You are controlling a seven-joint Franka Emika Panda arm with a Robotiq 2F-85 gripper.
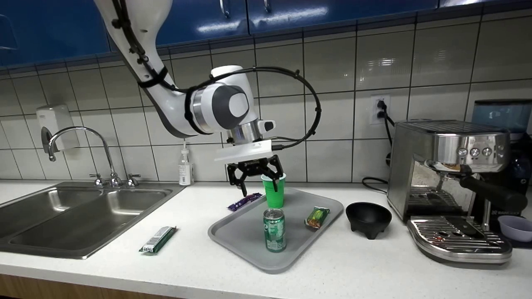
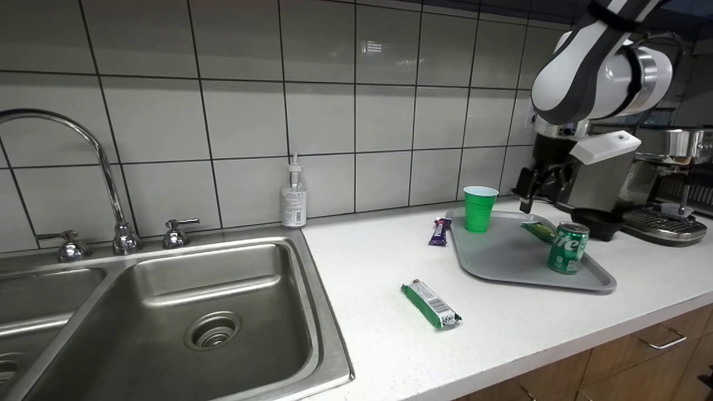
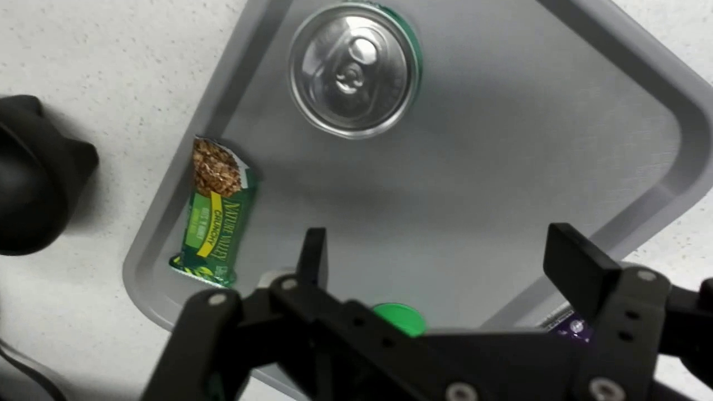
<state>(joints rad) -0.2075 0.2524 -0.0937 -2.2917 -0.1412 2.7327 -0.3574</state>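
1. The tray leaves room between the can and the granola bar.
2. The upright green cup blocks low passage along the tray's back.
3. Between the sink and tray, the counter leaves room around the green-and-white bar.

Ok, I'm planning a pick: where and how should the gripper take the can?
Probably around its upper body, from above: the can stands upright on the tray, nothing touches its round wall, and the open gripper points down.
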